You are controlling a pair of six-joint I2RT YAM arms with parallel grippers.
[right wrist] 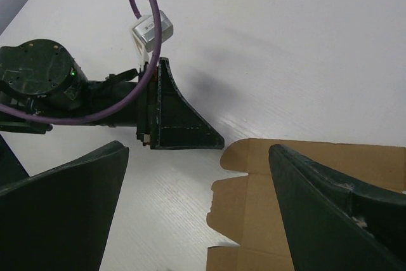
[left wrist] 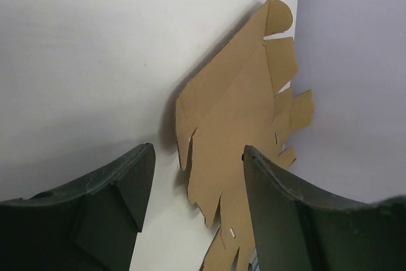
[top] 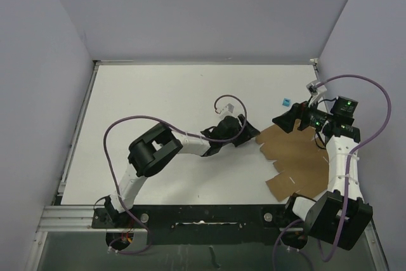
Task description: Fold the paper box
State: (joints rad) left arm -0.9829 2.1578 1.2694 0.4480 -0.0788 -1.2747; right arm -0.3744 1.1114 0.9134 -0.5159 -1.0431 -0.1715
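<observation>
A flat brown paper box lies by the bench's near right corner. It looks light, thin, bendable at its creases, and likely to slide; the loose edge flaps seem best to pinch. The left hand, partly open and empty, reaches low at the box's side facing mid-bench. The right hand, wide open and empty, hovers over its far edge.

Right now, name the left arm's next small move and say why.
Probably ease the left gripper forward to the near edge of the box and close on it. Its jaws stand apart, gripping nothing, and the box lies just ahead as an unfolded sheet. The right gripper hangs open above the sheet too, holding nothing, so no fold has started.
</observation>
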